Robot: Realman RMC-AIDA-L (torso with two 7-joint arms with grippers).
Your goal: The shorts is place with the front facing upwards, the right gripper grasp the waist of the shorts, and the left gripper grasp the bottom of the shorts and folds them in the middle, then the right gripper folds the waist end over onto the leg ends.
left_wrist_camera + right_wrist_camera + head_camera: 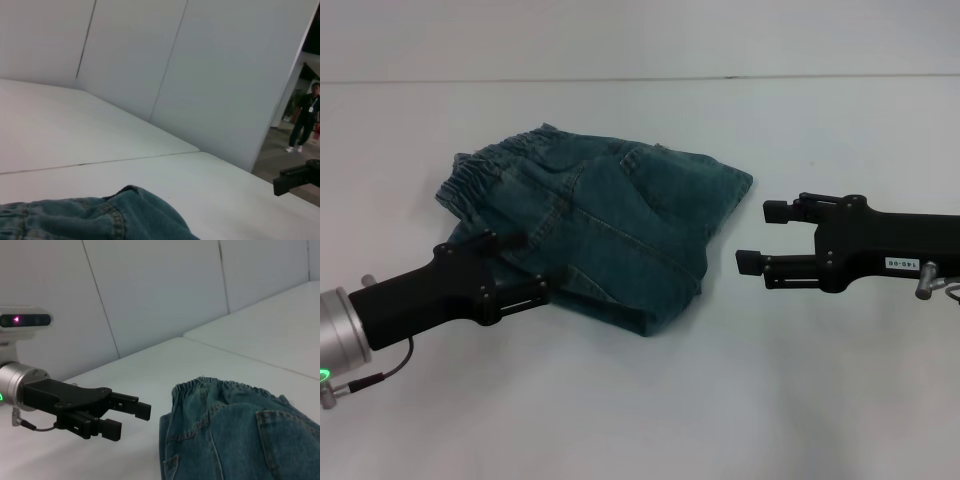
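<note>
Denim lies bunched in front of me: the shorts [605, 225] sit on the white table [720, 400], already doubled over, left of centre in my head view. Nearest me, the folded lower edge points toward my body, a thick layered corner of blue-green cloth with tan seams running across it. My left gripper [525, 270] reaches in low from the near left, silver wrist and green ring behind it; its fingers [533, 293] hover over the near left edge of the cloth. From the other arm's camera the same gripper [129, 416] shows its two fingers apart with nothing between them, just beside the fabric and not pinching it.

Farther across, my right gripper [760, 238] hangs to the right of the shorts, apart from them, its black fingers [752, 262] spread wide and bare, aimed at the folded side. A small white label [900, 263] shows on that arm.

Farthest from me lies the waist [490, 165], its puckered elastic band at the far left end of the pile. A patch pocket [287, 432] faces up on the top layer. No bin, tray or box shows anywhere on the table.
</note>
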